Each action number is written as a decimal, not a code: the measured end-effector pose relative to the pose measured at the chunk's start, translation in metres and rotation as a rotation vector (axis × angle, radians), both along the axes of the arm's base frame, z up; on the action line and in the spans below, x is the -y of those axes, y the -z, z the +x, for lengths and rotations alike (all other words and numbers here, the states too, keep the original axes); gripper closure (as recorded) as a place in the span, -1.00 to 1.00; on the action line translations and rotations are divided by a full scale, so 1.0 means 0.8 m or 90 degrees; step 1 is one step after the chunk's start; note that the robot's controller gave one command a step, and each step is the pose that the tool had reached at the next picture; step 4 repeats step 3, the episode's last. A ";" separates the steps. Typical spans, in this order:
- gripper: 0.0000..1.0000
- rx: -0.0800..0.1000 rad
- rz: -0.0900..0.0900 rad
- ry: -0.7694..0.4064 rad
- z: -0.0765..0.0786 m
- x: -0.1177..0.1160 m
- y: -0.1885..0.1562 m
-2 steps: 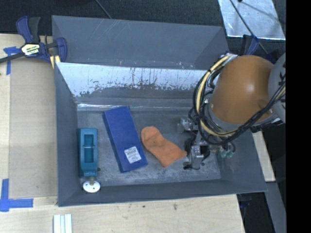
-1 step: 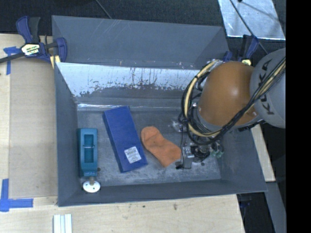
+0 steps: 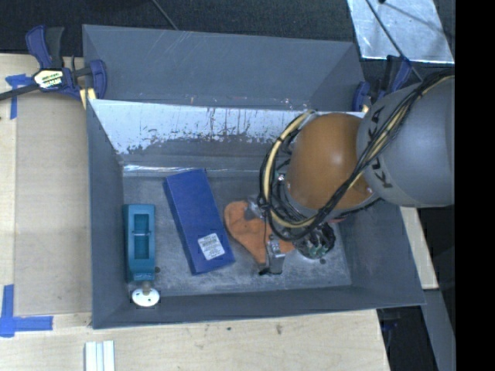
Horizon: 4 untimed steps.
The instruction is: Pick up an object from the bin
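Note:
An orange, soft-looking lump [image 3: 242, 226] lies on the bin floor right of the middle. My gripper [image 3: 271, 258] is low in the bin, right at the lump's right edge, and seems to touch it there. The arm's orange cover hides most of the gripper. A flat dark-blue box [image 3: 198, 220] with a small white label lies slantwise just left of the lump. A small round dark thing with green on it [image 3: 318, 243] sits close to the gripper's right side.
A teal block-shaped tool [image 3: 140, 243] lies along the bin's left wall, with a white round piece [image 3: 145, 296] at its near end. The arm with its cables fills the bin's right part.

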State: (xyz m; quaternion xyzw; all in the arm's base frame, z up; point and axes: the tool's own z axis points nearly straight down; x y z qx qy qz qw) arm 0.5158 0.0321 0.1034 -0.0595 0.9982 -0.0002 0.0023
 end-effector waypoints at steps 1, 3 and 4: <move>1.00 0.002 0.000 -0.012 0.028 0.021 0.040; 1.00 -0.001 0.000 -0.003 0.032 0.042 -0.129; 1.00 -0.001 0.000 -0.003 0.032 0.042 -0.129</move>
